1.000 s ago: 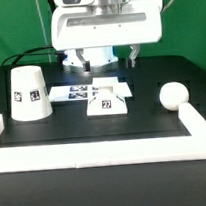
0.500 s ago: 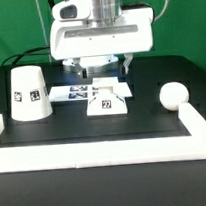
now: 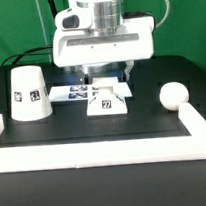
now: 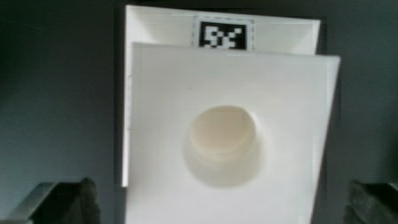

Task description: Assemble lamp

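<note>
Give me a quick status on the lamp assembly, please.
Gripper open, empty, over lamp base. Shade and bulb apart, either side of base, unassembled. Nothing between gripper and base.

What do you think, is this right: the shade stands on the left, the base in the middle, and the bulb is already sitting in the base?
No. In the exterior view the bulb lies loose at the exterior view's right, apart from the base; the shade and base stand as you said.
</note>
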`<state>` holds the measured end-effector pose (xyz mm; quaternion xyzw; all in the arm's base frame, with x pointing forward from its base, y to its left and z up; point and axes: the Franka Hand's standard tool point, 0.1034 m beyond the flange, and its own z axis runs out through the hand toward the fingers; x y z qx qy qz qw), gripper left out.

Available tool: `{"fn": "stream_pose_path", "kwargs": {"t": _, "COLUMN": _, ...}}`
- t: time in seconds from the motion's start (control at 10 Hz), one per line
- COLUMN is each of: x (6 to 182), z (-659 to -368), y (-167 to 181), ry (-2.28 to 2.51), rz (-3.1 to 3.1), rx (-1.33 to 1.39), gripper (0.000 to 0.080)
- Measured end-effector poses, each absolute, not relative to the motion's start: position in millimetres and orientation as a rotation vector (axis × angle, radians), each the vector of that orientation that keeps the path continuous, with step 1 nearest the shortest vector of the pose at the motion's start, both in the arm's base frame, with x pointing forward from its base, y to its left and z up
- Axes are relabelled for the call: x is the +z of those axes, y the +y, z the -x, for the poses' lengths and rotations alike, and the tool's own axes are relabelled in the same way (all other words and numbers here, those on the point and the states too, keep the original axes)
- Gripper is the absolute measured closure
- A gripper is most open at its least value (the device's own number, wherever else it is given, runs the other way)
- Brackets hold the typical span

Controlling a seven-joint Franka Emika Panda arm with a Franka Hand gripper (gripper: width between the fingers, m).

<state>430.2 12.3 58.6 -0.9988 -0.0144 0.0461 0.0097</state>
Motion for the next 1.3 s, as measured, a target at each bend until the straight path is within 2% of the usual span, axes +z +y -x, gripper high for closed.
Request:
{"fn": "stream_pose_path", "kwargs": {"t": 0.5, "x": 52.0, "z": -426.5, "y": 9.9, "ry": -0.061, "rz": 3.117, "rx": 0.162, "gripper": 0.01}}
{"fn": "stream_pose_path", "kwargs": {"t": 0.6, "x": 52.5, "z": -427.2, "y": 10.2, "ry": -0.062, "rz": 3.117, "rx": 0.161, "gripper": 0.0201}}
{"fn": "stream_pose_path", "kwargs": {"t": 0.7, "x": 52.5, "z": -427.4, "y": 10.2, "ry": -0.062, "rz": 3.117, "rx": 0.16, "gripper": 0.0201}}
{"fn": "stream_pose_path", "kwargs": {"t": 0.8, "x": 52.5, "z": -427.4, "y": 10.2, "ry": -0.062, "rz": 3.117, "rx": 0.16, "gripper": 0.0264}}
{"fn": "stream_pose_path", "kwargs": {"t": 1.3, "x": 53.1, "z": -429.4, "y": 10.7, "ry": -0.065, "rz": 3.117, "rx": 0.161, "gripper": 0.0264}}
